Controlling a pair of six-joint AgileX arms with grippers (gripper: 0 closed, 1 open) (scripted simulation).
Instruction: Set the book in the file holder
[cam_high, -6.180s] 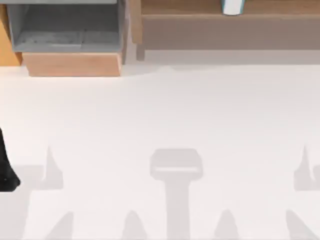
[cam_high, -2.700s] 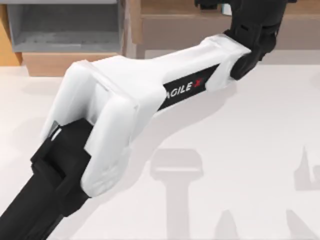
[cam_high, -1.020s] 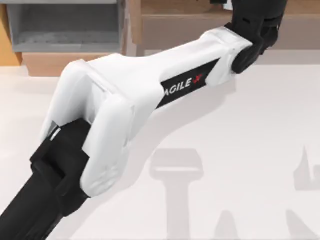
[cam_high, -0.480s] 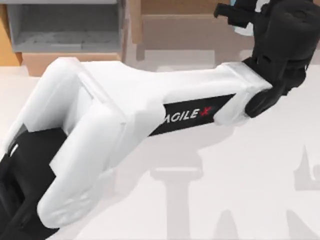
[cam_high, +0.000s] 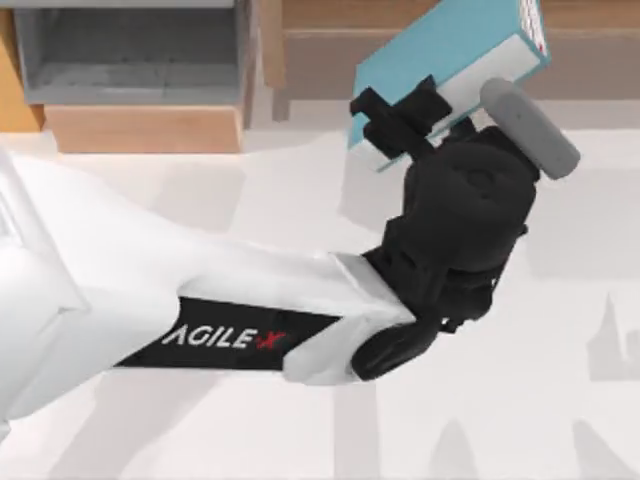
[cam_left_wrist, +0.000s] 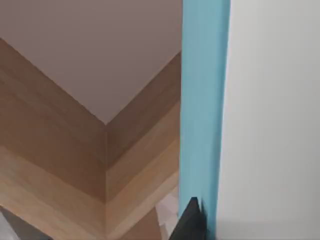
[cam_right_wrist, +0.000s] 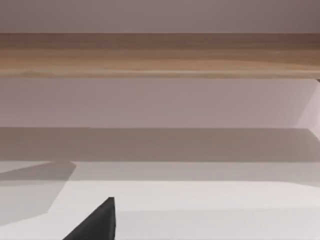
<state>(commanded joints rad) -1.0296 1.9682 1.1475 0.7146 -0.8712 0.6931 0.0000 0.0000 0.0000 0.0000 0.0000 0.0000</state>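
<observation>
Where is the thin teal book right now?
In the top view, the thin teal book is lifted at the upper right, held by the left pincer in front of the long brown wooden shelf, right of the grey file holder.

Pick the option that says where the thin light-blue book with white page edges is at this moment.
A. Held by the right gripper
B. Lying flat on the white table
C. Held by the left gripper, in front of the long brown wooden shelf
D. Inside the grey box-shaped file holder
C: the left gripper clamps the book before the shelf, while the file holder stands without it.
</observation>
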